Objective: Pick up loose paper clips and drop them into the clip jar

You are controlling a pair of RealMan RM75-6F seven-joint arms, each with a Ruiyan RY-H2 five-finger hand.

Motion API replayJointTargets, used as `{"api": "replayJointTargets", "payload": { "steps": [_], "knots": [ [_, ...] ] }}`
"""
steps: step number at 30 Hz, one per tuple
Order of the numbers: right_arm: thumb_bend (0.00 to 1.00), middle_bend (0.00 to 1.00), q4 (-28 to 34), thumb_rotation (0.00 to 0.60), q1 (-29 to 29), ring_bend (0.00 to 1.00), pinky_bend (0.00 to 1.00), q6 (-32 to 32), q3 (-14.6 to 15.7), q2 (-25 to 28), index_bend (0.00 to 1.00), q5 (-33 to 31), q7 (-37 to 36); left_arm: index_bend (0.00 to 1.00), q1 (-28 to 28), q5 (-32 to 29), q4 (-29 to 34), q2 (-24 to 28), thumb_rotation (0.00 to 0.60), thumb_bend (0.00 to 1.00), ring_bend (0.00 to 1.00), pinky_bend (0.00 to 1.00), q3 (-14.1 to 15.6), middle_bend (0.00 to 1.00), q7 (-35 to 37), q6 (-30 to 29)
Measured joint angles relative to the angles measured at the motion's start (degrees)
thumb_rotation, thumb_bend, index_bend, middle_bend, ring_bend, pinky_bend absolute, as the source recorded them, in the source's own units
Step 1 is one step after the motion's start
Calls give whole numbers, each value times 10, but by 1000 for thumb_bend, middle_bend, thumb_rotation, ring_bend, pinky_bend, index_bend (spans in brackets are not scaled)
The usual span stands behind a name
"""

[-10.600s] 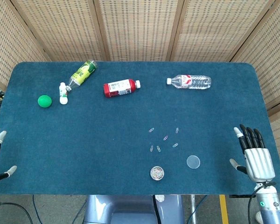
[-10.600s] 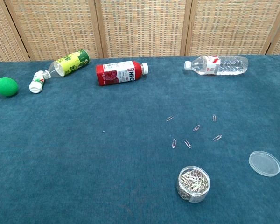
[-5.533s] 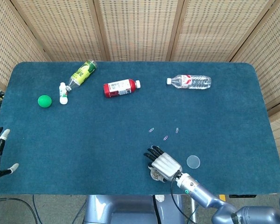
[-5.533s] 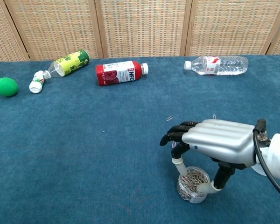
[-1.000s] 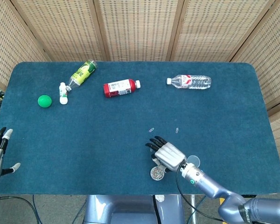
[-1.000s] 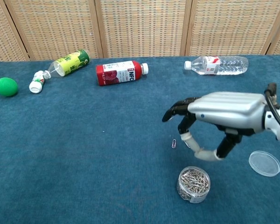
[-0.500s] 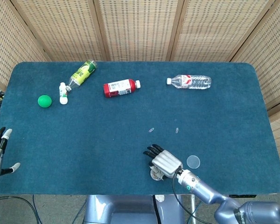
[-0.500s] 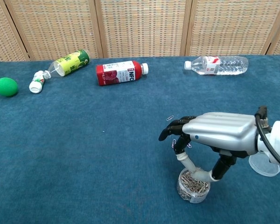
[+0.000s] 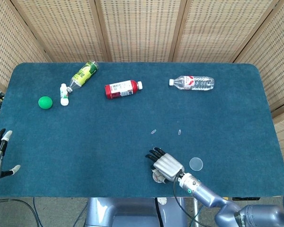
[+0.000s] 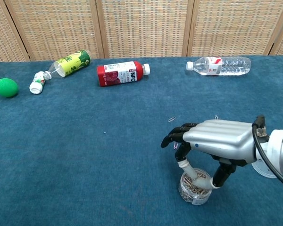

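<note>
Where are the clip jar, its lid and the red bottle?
clip jar (image 10: 194, 189), chest view, on its clear side wall.
lid (image 9: 196, 164), head view, on the middle of the disc.
red bottle (image 10: 121, 74), chest view, on its label.

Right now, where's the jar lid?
The clear jar lid lies flat near the table's front edge, just right of the right hand over the clip jar.
</note>
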State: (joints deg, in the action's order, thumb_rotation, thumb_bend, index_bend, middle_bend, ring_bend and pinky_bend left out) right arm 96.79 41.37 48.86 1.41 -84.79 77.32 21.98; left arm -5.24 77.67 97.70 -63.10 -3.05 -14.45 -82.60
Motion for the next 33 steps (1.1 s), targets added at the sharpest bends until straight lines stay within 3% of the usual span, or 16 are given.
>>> {"api": "replayJointTargets", "payload": {
  "steps": [3,14,19,22,26,29,33],
  "knots": [
    [258,109,0,600,0,0,0,-1,0,2,623,-3,4,0,0,0,0,0,600,0,0,0,0,0,1,0],
    [257,109,12,600,-4,0,0,9,-5,12,579,-2,4,0,0,1,0,0,600,0,0,0,0,0,1,-1],
    [270,109,22,600,-4,0,0,22,-21,29,577,-2,-5,0,0,0,0,1,600,0,0,0,-1,0,2,-1],
    [396,110,17,600,-3,0,0,34,-40,43,567,-5,-10,0,1,-1,0,1,600,0,0,0,-2,0,4,-2],
    [776,46,-11,600,-1,0,0,40,-60,50,503,-21,-19,0,0,-1,-1,1,600,0,0,0,-2,0,4,-1],
    [893,0,-41,600,3,0,0,33,-74,51,459,-62,-20,0,0,-3,0,1,600,0,0,0,-3,0,4,0],
    [952,0,-86,600,11,0,0,13,-85,46,442,-129,-6,0,-1,-5,-1,0,600,0,0,0,-4,0,3,0]
  ]
}}
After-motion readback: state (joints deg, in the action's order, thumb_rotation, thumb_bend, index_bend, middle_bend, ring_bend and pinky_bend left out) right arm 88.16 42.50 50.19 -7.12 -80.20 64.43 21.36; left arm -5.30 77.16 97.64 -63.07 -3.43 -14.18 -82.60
